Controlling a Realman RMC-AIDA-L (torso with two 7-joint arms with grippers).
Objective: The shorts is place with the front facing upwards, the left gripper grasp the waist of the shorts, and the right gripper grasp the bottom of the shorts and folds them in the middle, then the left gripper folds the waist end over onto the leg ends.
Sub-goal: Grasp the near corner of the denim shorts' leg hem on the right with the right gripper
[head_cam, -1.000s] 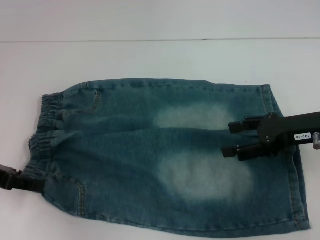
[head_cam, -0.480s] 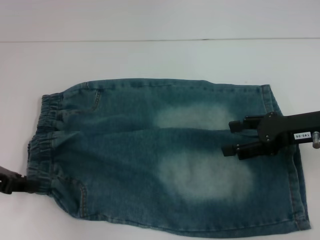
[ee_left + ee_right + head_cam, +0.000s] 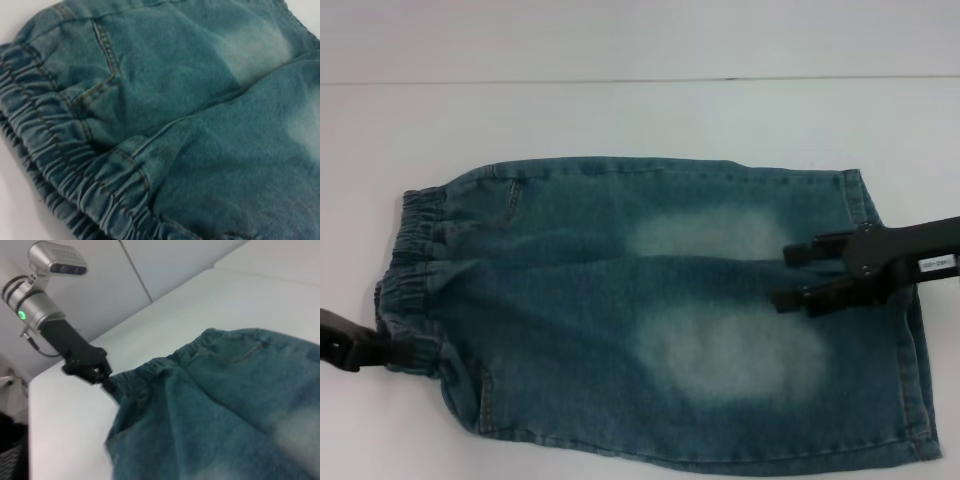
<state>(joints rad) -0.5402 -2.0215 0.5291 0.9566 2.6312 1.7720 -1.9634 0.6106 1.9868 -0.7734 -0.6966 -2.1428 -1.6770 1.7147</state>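
The denim shorts [image 3: 650, 300] lie flat on the white table, front up, with the elastic waist [image 3: 415, 240] on the left and the leg ends [image 3: 912, 330] on the right. My left gripper [image 3: 382, 352] is at the near corner of the waist and shut on the bunched band. The right wrist view shows this left gripper [image 3: 105, 380] meeting the slightly raised fabric [image 3: 225, 405]. The left wrist view is filled by the waistband [image 3: 75, 185] and pocket stitching [image 3: 107, 60]. My right gripper [image 3: 798, 275] is open over the pale patch near the leg ends, holding nothing.
The white table [image 3: 620, 110] runs back to a seam with another white table surface behind. In the right wrist view, the table's edge [image 3: 31, 405] drops off beyond the left arm, whose silver wrist camera [image 3: 55, 262] sits above it.
My left gripper has moved right into the waist corner, and the band there has bunched inward. The right gripper has shifted slightly right and tilted, still open.
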